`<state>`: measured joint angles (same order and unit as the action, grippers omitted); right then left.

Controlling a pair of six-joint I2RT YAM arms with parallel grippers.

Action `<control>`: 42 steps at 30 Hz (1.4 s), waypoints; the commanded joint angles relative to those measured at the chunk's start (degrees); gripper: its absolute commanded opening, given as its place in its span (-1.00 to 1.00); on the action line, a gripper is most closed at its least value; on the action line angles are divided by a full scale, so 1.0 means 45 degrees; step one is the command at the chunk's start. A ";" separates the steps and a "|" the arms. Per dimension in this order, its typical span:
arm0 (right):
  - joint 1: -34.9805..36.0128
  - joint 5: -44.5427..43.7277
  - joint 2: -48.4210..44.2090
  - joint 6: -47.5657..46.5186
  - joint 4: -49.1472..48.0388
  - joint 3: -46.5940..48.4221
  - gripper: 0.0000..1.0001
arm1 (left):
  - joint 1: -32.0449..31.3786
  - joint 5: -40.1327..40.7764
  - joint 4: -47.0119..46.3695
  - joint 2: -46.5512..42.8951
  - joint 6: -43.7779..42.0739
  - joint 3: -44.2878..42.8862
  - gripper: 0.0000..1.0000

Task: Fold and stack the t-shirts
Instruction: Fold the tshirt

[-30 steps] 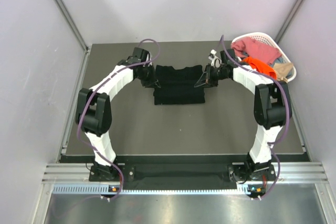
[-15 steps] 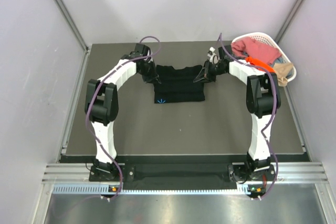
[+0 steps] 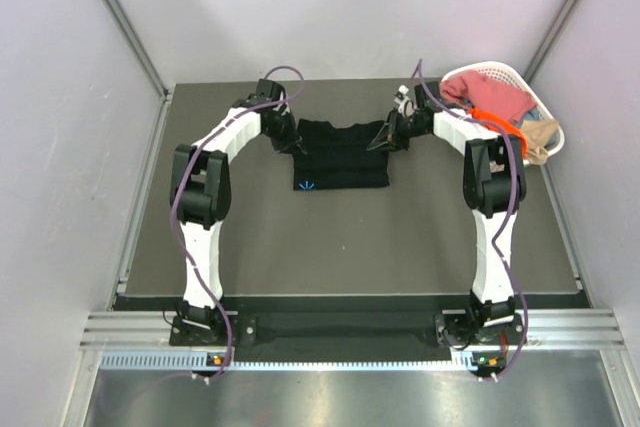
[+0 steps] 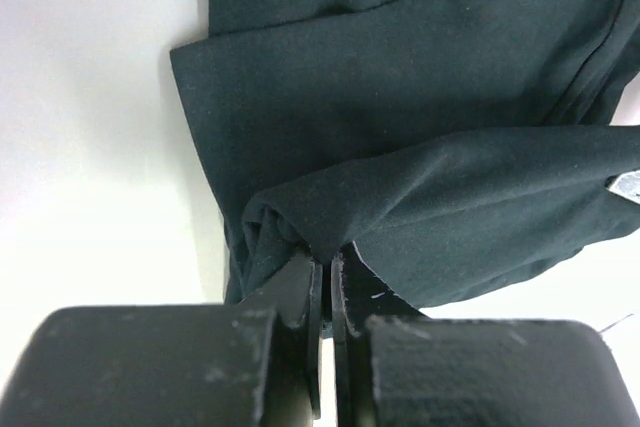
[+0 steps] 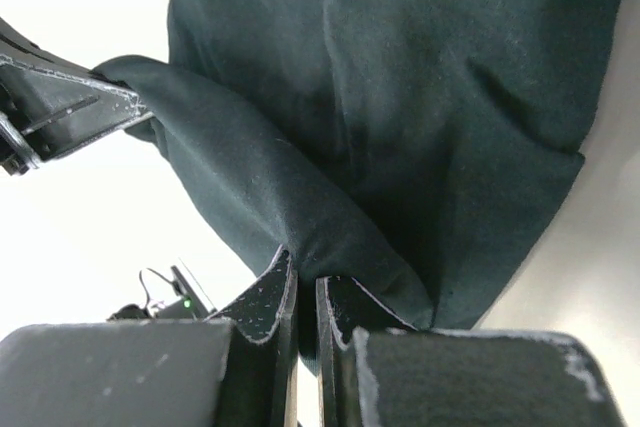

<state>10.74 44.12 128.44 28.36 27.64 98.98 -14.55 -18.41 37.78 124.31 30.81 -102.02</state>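
Both arms reach to the far end of the dark grey table [image 3: 400, 237]. The left gripper [image 4: 322, 277] is pinched tight on a fold of the large plain black cloth t-shirt [image 3: 340, 159], and the right gripper [image 5: 305, 285] is clamped on the opposite edge. The shirt lies partly folded, its light-blue starburst mark [image 3: 312, 185] at the near left corner. A pink shirt [image 3: 492, 97] and an orange shirt [image 3: 500, 125] are heaped in the white oval slatted basket [image 3: 500, 69] at far right.

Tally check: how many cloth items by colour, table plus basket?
Black cloth t-shirt, on the dark table: 1
Pink cloth, in the white slatted basket: 1
Orange cloth, basket: 1
Beige cloth, basket: 1
Blue-grey cloth, basket: 1
Total visible: 5
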 commanded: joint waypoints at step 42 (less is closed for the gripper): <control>-0.0942 0.0508 0.2082 0.1334 -0.0458 0.3317 -0.90 | 0.0478 0.0186 -0.0897 0.1203 0.1415 -0.2661 -1.00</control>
<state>7.57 45.93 137.97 34.74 25.80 110.74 -13.54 -19.57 34.46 133.34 37.60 -114.54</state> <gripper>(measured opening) 0.052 0.030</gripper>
